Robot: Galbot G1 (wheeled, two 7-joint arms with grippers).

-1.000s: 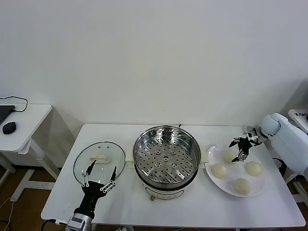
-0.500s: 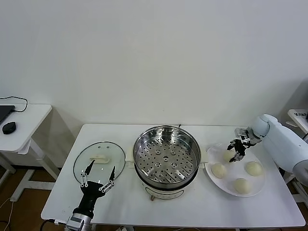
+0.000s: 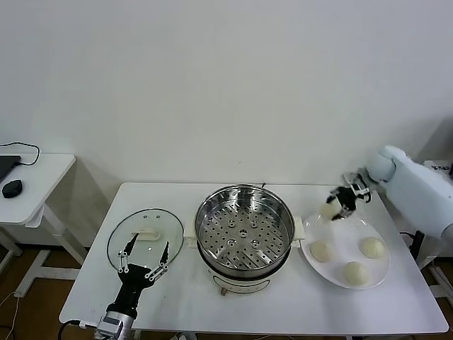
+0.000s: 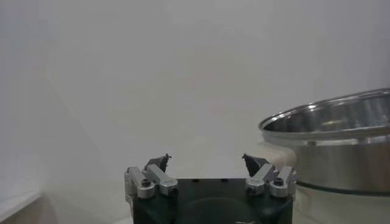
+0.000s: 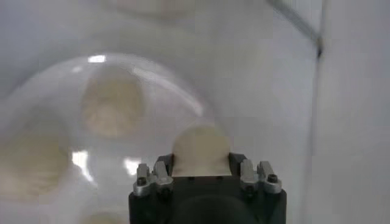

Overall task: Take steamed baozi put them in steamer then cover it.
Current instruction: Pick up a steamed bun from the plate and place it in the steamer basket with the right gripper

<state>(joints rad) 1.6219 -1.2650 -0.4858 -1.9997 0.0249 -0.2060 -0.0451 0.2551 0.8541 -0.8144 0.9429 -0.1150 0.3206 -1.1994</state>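
Nearest the robot, the left gripper point(image 3: 144, 263) is held level, well above the front left of the white table point(image 3: 85, 301), its two fingers spread wide with nothing between them; the left wrist view shows the same bare gap. Just beyond its fingertips lies the cover point(image 3: 145, 237), one round glass lid with a metal rim and a cream-white handle, flat on the table and close beside the steamer's left side.

One steamer point(image 3: 245, 231) stands at the table's middle: a shiny steel pot on a cream-white base, its perforated tray bare. No brand, label or writing can be read on it or on anything else here.

To its right sits one white plate point(image 3: 378, 272) carrying three steamed baozi: one at the near edge point(image 3: 355, 271), one to the left point(image 3: 321, 251) and one to the right point(image 3: 372, 246).

A fourth baozi point(image 3: 328, 210) is off the plate, in the air above the plate's far left rim, between plate and steamer. The right gripper point(image 3: 342, 203) is clamped on it; in the right wrist view the bun point(image 5: 201, 150) sits squeezed between the two fingers.

Farthest left, apart from the table, a small side desk point(image 3: 39, 185) carries one dark computer mouse point(image 3: 13, 188).
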